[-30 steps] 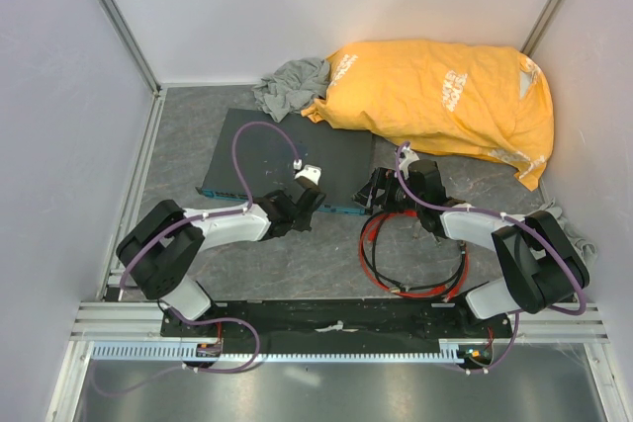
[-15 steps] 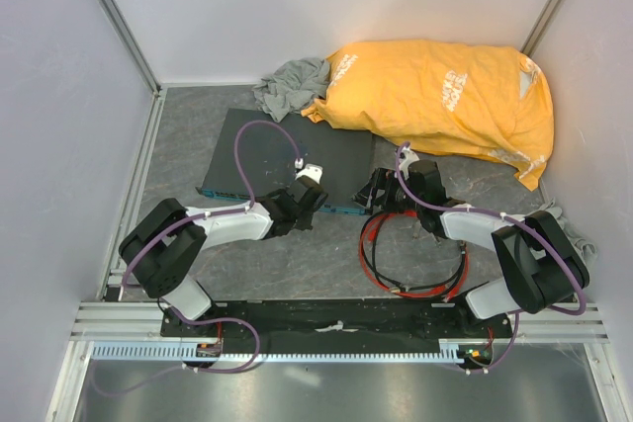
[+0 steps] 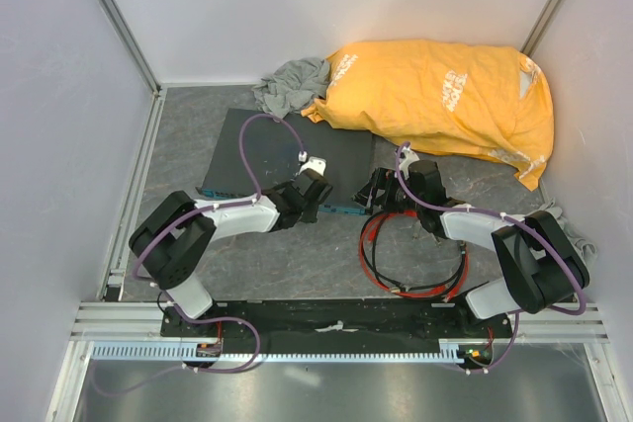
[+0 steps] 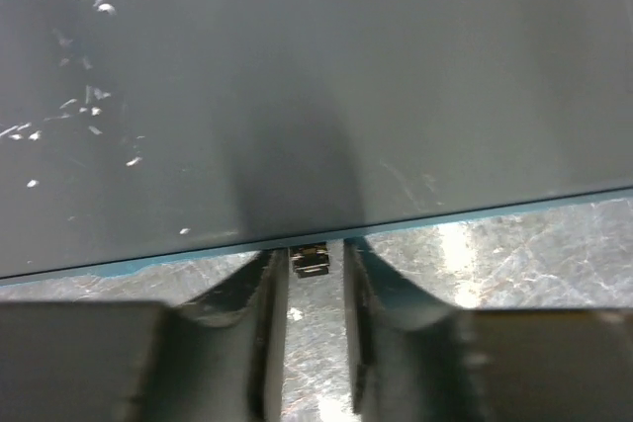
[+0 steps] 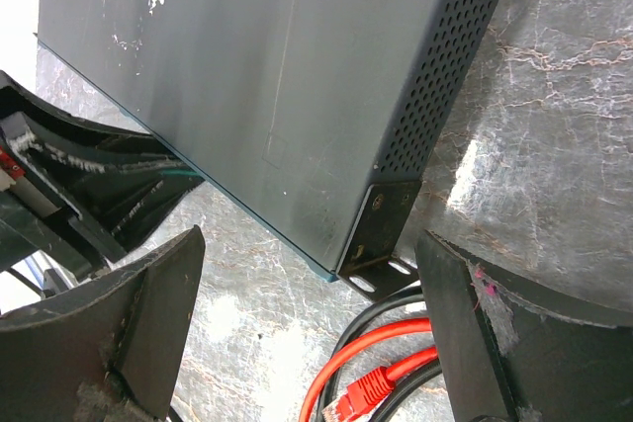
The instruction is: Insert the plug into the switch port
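Observation:
The dark grey switch box (image 3: pixel 267 145) lies flat, its blue-green front edge (image 3: pixel 341 210) facing the arms. My left gripper (image 3: pixel 313 201) is at that edge. In the left wrist view its fingers (image 4: pixel 267 333) stand a little apart, with a small dark connector-like piece (image 4: pixel 311 262) at the edge (image 4: pixel 148 262) between the tips; no red cable shows there. My right gripper (image 3: pixel 374 195) is open wide at the box's right front corner. In the right wrist view (image 5: pixel 309 244) a red plug (image 5: pixel 368 398) on the red cable (image 5: pixel 376 348) lies on the table between its fingers, untouched.
The red cable (image 3: pixel 374 244) coils with a black cable (image 5: pixel 396 313) in front of the right arm. A metal bracket (image 5: pixel 381 244) sticks out at the box corner. An orange bag (image 3: pixel 445 96) and a grey cloth (image 3: pixel 292 81) lie behind the box.
My left arm has swung right and forward, bringing its gripper closer along the box's front edge. The right arm and the red cable have not moved.

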You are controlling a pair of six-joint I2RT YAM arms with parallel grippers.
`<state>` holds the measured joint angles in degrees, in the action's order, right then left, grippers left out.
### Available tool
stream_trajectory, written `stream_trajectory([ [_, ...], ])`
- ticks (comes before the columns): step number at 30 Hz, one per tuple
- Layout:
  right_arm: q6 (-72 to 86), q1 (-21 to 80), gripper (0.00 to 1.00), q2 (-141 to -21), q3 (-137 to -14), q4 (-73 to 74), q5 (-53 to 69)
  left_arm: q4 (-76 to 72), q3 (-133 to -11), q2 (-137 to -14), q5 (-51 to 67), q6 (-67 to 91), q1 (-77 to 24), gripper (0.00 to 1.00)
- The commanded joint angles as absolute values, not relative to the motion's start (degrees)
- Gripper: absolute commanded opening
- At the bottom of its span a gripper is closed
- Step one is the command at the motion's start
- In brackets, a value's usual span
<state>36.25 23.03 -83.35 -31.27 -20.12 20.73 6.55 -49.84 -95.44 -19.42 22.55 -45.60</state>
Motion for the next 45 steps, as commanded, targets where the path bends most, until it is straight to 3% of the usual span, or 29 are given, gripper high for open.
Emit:
stream_trajectory([
  [1,36.2,23.0,0.95,-83.1,-30.8,-22.7,21.3,-7.2,-53.0,-92.3,-21.9,23.3,-45.5,0.45],
  [6,36.3,23.0,0.95,-83.1,-30.8,-22.8,21.4,-0.4,-51.2,-87.6,-22.9,23.9,-46.1,0.69],
  [9,36.3,23.0,0.95,-83.1,-30.7,-22.8,21.4,6.2,-50.2,-85.0,-22.9,25.6,-46.8,0.74],
  [13,36.4,22.9,0.95,-83.1,-30.7,-22.8,21.4,11.8,-48.0,-82.5,-22.7,28.8,-48.0,0.65],
  [18,36.7,23.1,0.95,-83.6,-30.6,-23.3,21.7,13.1,-46.8,-84.4,-19.5,31.6,-48.2,0.2],
  [21,36.6,23.0,0.95,-83.6,-30.6,-23.2,21.8,12.8,-47.2,-86.3,-19.2,32.1,-48.3,0.03],
  [32,36.2,23.1,0.95,-83.7,-30.7,-22.9,21.4,8.2,-50.3,-97.1,-21.3,30.7,-46.8,0.02],
  [45,35.6,23.1,0.95,-84.6,-30.9,-23.0,21.4,-1.7,-51.8,-97.9,-24.1,21.7,-43.1,0.02],
])
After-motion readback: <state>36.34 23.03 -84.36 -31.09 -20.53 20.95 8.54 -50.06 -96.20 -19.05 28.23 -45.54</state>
